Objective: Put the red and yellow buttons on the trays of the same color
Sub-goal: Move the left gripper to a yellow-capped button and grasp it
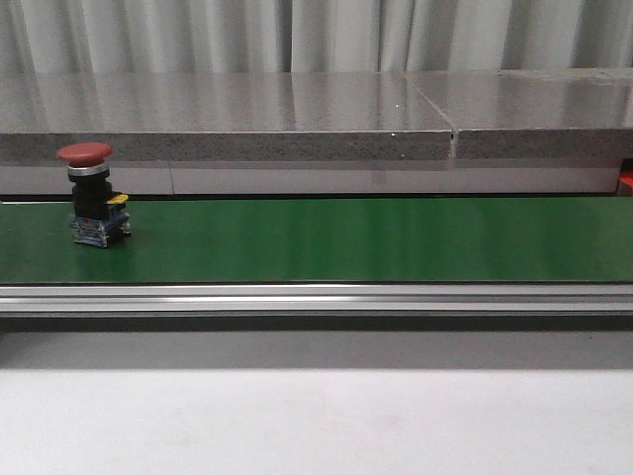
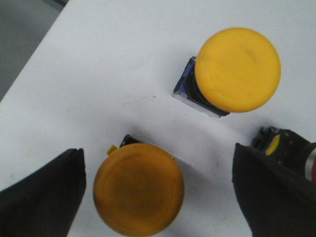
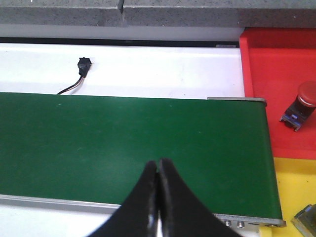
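A red button [image 1: 92, 194] stands upright on the green belt [image 1: 346, 237] at its left end. My left gripper [image 2: 158, 190] is open over a white surface, its fingers [image 2: 42, 195] on either side of a yellow button [image 2: 138, 188] without touching it. A second yellow button [image 2: 238, 69] stands farther off, and part of a red button [image 2: 310, 162] shows behind the other finger. My right gripper [image 3: 158, 165] is shut with nothing in it, above the belt [image 3: 123, 143]. Beside the belt's end lie the red tray [image 3: 274, 64], holding a red button [image 3: 302, 104], and the yellow tray [image 3: 291, 190].
A grey stone ledge [image 1: 297, 119] runs behind the belt, and an aluminium rail [image 1: 316, 297] lines its near side. A small black plug with a cable [image 3: 81, 69] lies on the white strip beyond the belt. A grey object [image 3: 307, 219] sits at the yellow tray's corner.
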You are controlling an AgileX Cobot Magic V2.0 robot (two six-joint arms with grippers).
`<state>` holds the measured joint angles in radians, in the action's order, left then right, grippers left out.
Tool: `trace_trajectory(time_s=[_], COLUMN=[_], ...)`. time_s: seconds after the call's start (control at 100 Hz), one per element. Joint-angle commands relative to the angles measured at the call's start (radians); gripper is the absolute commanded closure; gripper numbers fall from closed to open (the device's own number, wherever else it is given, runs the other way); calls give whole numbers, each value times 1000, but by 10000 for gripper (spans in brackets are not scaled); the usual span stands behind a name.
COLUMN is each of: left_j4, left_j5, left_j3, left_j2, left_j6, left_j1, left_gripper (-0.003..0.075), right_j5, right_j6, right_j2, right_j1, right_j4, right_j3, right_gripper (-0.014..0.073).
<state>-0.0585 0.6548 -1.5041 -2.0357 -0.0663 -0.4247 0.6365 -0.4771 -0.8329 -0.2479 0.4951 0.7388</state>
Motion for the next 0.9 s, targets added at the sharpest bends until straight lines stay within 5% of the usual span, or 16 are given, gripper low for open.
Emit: trace_trajectory(time_s=[0.0,0.18,0.31,0.89], left_j4=[-10,-10,-10,-56], left_j5=[-43,-18,-11,58], left_j3=[-29,-29,-29,-29], left_j2=[54,54,69,409], left_j6=[-5,-5,-5,-5], left_j1=[-2,-2,-2,17], left_gripper=[262,589,731,739], right_j5=[-51,-51,-51,-51], right_j6=[-6,-6,-6,-6], right_j2=[7,7,7,7], right_j1=[0,0,0,0], right_j4=[22,22,22,22], right_j3=[27,27,27,27], right_gripper=[660,660,660,660])
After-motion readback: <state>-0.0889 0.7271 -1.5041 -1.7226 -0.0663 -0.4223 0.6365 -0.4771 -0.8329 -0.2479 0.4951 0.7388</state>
